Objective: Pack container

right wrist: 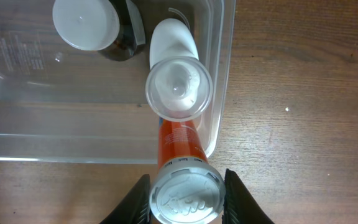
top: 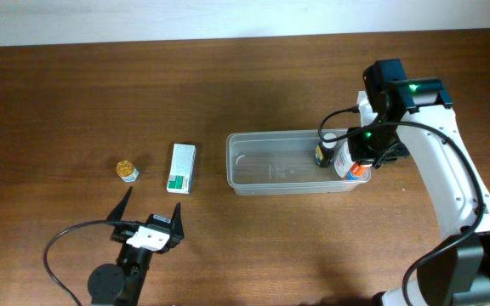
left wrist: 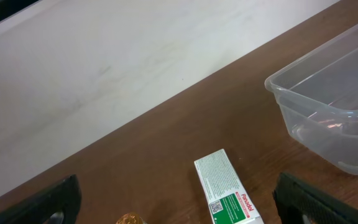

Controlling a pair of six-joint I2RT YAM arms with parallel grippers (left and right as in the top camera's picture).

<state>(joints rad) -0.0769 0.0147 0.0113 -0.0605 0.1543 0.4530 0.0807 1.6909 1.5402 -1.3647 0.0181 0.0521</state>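
Observation:
The clear container lies at centre right of the table. My right gripper is shut on an orange bottle with a white cap and holds it over the container's right end. A white bottle and a dark bottle with a white cap stand inside that end. My left gripper is open and empty near the front edge. In the left wrist view its fingers frame a white-and-green box, and the container shows at right.
The white-and-green box lies left of the container. A small gold-capped jar sits further left, and its top shows in the left wrist view. A pale wall runs along the table's far edge.

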